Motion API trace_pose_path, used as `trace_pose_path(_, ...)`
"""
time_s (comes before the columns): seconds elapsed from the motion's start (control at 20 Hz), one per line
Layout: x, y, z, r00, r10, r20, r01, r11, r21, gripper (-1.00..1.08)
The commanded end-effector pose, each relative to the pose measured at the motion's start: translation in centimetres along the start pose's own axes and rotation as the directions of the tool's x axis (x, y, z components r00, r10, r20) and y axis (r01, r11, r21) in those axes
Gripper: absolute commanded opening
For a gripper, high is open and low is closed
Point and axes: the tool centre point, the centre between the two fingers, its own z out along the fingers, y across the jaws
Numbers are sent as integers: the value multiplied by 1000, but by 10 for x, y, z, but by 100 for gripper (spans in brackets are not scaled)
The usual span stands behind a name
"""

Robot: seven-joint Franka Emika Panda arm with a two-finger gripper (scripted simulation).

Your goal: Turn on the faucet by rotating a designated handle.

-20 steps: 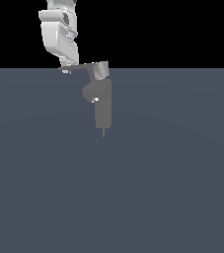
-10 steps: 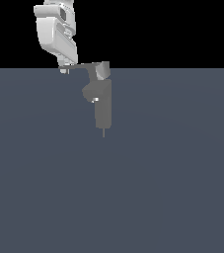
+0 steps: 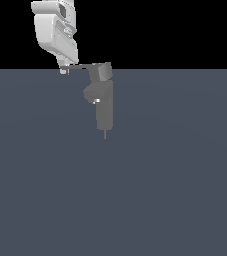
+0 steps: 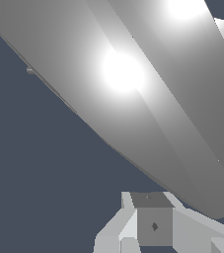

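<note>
Now the gripper (image 3: pixel 63 70) sits at the thin tip of the handle (image 3: pixel 82 66), on the exterior view's left; I can't tell how far its jaws are open or whether it grips the blade. Over the last second the arm has slid toward that left and the lever tip rose slightly, flattening out. So rotation looks underway, not finished. The faucet (image 3: pixel 104 102) stands upright mid-surface, unmoved. Wrist view is mostly filled by the robot's own arm (image 4: pixel 133 99).
</note>
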Motion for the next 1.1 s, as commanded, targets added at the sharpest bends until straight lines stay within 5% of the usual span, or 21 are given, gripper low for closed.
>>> trace_pose_path(0.0,8,6,-1,1000,5,-1,-5,1000,-2,-100)
trace_pose_path(1.05,50,57,-3,1000,1,1,-1,1000,-1,-100)
